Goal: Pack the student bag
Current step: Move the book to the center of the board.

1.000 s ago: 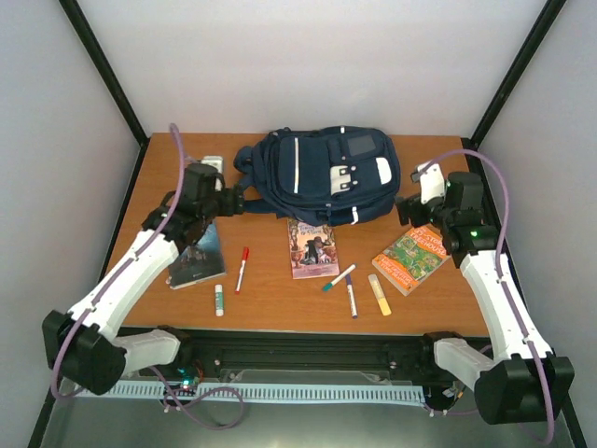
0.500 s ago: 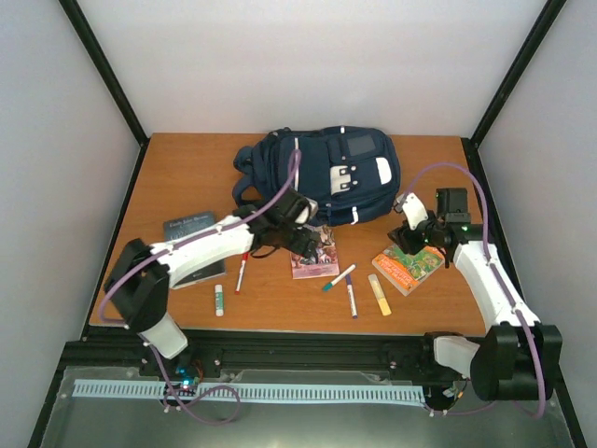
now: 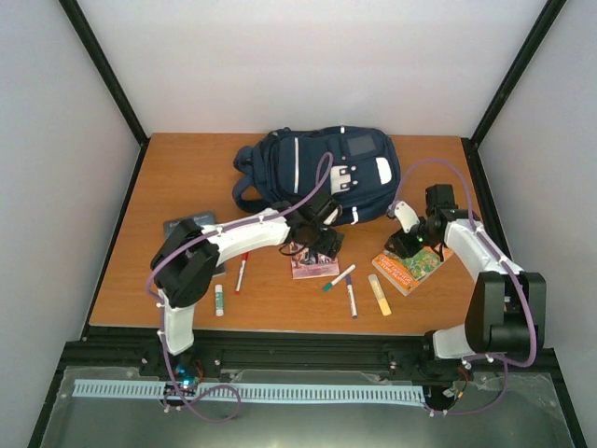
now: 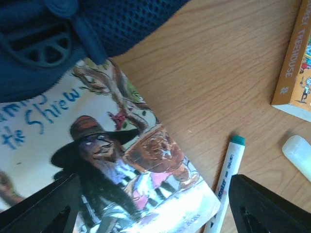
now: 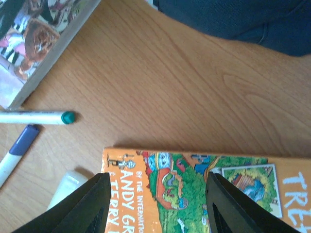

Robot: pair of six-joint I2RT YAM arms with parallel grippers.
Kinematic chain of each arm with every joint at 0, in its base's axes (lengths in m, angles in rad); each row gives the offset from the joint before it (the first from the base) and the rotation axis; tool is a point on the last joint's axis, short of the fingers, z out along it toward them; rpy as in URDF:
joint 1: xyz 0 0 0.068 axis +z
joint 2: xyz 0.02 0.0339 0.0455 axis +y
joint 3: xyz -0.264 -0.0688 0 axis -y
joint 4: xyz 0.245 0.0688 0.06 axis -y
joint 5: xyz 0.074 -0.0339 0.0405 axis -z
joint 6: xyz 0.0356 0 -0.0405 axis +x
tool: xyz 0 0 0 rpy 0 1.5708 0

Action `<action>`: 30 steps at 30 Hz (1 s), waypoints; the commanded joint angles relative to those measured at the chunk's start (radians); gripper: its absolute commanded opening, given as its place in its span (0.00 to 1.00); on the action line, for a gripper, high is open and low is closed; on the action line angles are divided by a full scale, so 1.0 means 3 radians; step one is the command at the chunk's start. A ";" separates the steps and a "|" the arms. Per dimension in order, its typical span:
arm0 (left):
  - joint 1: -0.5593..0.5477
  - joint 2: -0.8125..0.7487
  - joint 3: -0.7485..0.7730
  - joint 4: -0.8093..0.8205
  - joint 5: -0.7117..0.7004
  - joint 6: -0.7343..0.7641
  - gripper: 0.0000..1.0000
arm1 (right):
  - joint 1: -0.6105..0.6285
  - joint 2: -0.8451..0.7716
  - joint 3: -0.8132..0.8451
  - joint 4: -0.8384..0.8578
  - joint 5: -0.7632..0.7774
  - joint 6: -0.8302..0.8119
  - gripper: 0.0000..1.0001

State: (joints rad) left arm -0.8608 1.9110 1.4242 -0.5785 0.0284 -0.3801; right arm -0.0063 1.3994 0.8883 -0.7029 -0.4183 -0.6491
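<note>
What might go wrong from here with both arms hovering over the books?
The left fingers straddle the illustrated book beside the teal-capped marker; closing might knock the marker. That book's top seems tucked under the student bag, so lifting could drag it. The right fingers sit over the flat orange book, likely hard to pinch.

Books (image 3: 313, 254) and markers (image 3: 339, 277) crowd the table (image 3: 177, 177) before the student bag (image 3: 317, 173).

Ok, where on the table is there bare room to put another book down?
Bare wood: the table's back left corner, between the student bag and the left edge, and the front right corner, below the orange book. It is crowded in the middle strip in front of the bag, with the picture book, markers and both arms.
</note>
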 commanded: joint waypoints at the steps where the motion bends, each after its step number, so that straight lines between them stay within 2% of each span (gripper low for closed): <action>1: -0.0046 0.0178 0.0215 0.0195 0.0312 -0.0166 0.85 | -0.0032 0.0153 0.0239 -0.0023 -0.0164 0.0085 0.54; 8: -0.0051 0.0672 0.0777 0.0183 0.0283 -0.0077 0.81 | -0.0035 0.0142 0.0227 -0.0036 -0.0161 0.0146 0.54; 12: -0.0055 0.0979 0.1134 0.0174 0.0565 0.0029 0.76 | -0.0035 0.0056 0.0179 -0.0022 -0.0058 0.0137 0.54; 17: -0.0056 0.1337 0.1571 -0.0023 0.0538 0.0023 0.75 | -0.0035 0.0021 0.0153 -0.0006 -0.0061 0.0244 0.54; 23: -0.0057 0.1382 0.1472 -0.0091 0.0299 -0.0022 0.75 | -0.0038 0.0001 0.0156 -0.0009 -0.0052 0.0247 0.55; 30: -0.0030 0.1119 0.0884 0.0057 -0.0122 -0.0214 0.75 | -0.0038 0.0024 0.0158 0.0006 -0.0060 0.0265 0.55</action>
State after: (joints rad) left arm -0.8715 2.2967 1.7866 -0.5510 0.0860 -0.3981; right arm -0.0067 1.4254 0.9428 -0.7063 -0.4332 -0.5793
